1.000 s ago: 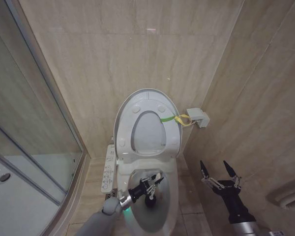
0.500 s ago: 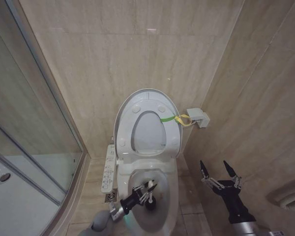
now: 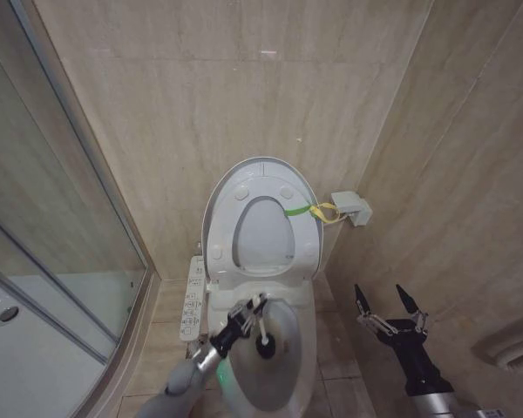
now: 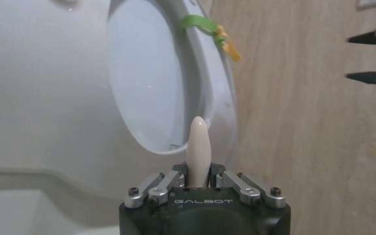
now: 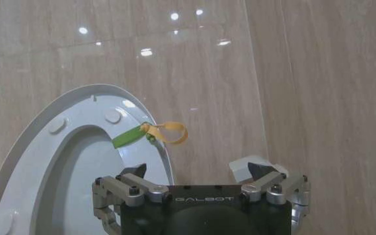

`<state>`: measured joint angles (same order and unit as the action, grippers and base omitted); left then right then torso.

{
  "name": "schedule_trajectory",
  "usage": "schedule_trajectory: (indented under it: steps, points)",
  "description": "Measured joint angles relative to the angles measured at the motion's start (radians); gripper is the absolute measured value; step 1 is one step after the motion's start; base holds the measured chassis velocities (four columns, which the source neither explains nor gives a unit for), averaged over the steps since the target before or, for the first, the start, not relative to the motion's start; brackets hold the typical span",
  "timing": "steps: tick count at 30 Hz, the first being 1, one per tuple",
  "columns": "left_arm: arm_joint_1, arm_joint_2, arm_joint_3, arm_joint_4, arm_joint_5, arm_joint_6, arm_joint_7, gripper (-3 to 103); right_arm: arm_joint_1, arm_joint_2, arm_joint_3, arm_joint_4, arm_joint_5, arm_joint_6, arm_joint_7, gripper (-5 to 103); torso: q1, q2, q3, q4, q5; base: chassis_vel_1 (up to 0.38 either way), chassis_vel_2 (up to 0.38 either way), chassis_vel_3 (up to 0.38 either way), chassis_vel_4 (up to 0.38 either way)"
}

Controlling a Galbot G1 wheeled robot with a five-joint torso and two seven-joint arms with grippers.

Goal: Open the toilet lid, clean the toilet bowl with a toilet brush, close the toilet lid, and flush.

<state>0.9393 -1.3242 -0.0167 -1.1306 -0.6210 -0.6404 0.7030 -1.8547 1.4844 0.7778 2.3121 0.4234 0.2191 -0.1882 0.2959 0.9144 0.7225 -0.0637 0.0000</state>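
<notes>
The toilet brush (image 3: 263, 329) is clamped in the left gripper (image 3: 241, 320), its dark head inside the toilet bowl (image 3: 289, 370) below the raised toilet lid (image 3: 225, 205), while the right gripper (image 3: 389, 311) is held apart-fingered at the right.

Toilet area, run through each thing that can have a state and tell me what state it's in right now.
toilet lid: raised, upright against the wall.
seat ring: raised with the lid.
toilet bowl: uncovered.
toilet brush: held, head down inside the bowl.
left gripper: shut on the brush handle.
right gripper: open, idle beside the toilet.
</notes>
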Motion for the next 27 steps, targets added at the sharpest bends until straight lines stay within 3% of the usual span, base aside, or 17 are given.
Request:
schedule_trajectory:
  steps: [8,12,19,27]
  points:
    - [-0.072,-0.061,0.009,0.096,-0.021,-0.005,0.012,21,0.0,0.0,0.0,0.0,0.0,0.0,0.0,100,0.0,0.0,0.0,0.0001,0.0002,0.0,0.0,0.0,0.0]
    - [-0.099,-0.121,0.018,0.194,-0.032,-0.027,0.042,21,0.0,0.0,0.0,0.0,0.0,0.0,0.0,100,0.0,0.0,0.0,0.0001,0.0003,0.0,0.0,0.0,0.0]
    - [-0.103,-0.155,0.014,0.29,-0.018,-0.065,0.081,21,0.0,0.0,0.0,0.0,0.0,0.0,0.0,100,0.0,0.0,0.0,0.0002,0.0001,0.0,0.0,0.0,0.0]
    - [-0.132,-0.15,-0.028,0.227,0.001,-0.065,0.073,21,0.0,0.0,0.0,0.0,0.0,0.0,0.0,100,0.0,0.0,0.0,0.0002,-0.0001,0.0,0.0,0.0,0.0]
